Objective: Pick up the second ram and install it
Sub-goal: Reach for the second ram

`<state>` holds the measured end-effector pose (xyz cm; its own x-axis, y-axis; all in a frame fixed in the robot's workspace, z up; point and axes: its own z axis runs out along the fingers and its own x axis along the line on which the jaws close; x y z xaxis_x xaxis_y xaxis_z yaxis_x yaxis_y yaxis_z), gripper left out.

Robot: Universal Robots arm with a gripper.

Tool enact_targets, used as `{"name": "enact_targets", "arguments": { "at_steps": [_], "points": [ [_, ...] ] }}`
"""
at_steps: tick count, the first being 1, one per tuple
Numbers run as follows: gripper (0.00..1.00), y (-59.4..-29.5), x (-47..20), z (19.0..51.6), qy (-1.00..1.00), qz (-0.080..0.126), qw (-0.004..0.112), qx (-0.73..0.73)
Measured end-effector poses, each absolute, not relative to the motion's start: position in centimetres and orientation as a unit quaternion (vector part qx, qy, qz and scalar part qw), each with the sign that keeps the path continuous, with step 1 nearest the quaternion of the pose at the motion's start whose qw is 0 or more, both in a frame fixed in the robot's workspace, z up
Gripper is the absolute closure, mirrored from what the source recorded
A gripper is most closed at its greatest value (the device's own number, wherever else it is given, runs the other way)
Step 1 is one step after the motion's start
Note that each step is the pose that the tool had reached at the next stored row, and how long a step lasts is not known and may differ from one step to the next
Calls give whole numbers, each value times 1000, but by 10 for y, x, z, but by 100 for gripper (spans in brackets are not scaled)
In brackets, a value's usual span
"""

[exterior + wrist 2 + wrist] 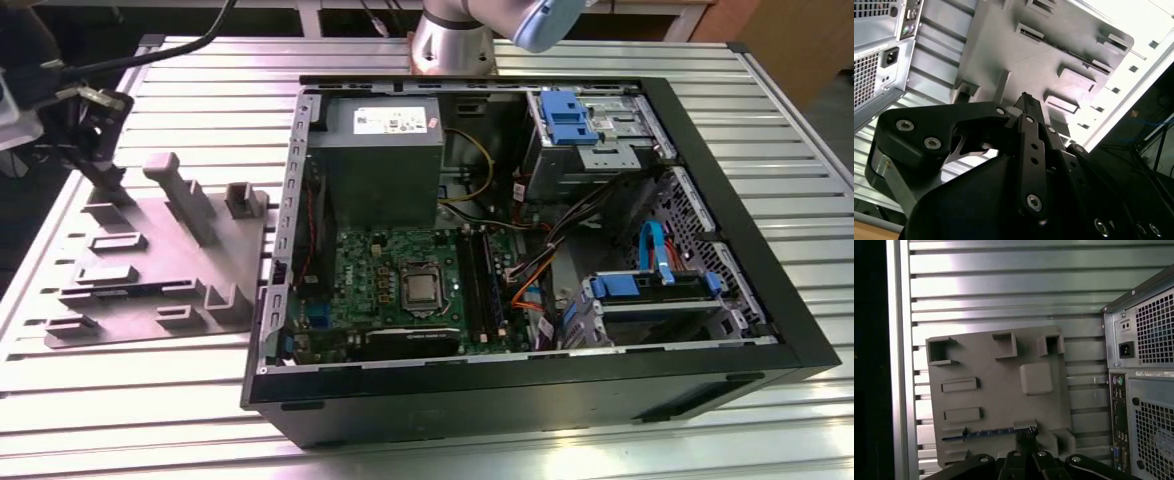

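Note:
The second ram (pixel 988 432) is a thin dark blue-green stick lying on edge in a slot of the grey holder plate (pixel 1004 405), near the plate's edge. In the first wrist view my gripper (pixel 1026 438) hangs over the plate with its tips beside one end of the stick. The fingers (pixel 1029 130) are pressed together with nothing between them. In the exterior view the gripper (pixel 107 178) stands above the far left corner of the holder plate (pixel 160 270), well away from the open computer case (pixel 534 250).
The case lies open on the slatted metal table (pixel 400 60), and its green motherboard (pixel 400 280) has long black slots (pixel 483 290). The case's rear panel (pixel 1149 390) stands beside the plate. Raised grey posts (pixel 180 195) stick up from the plate.

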<state>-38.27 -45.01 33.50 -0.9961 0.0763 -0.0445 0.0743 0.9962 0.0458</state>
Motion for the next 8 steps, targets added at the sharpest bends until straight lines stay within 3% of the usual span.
{"name": "enact_targets", "arguments": {
  "at_steps": [8],
  "points": [
    [90,-455,-397,320,999,22,23,38]
  ]
}}
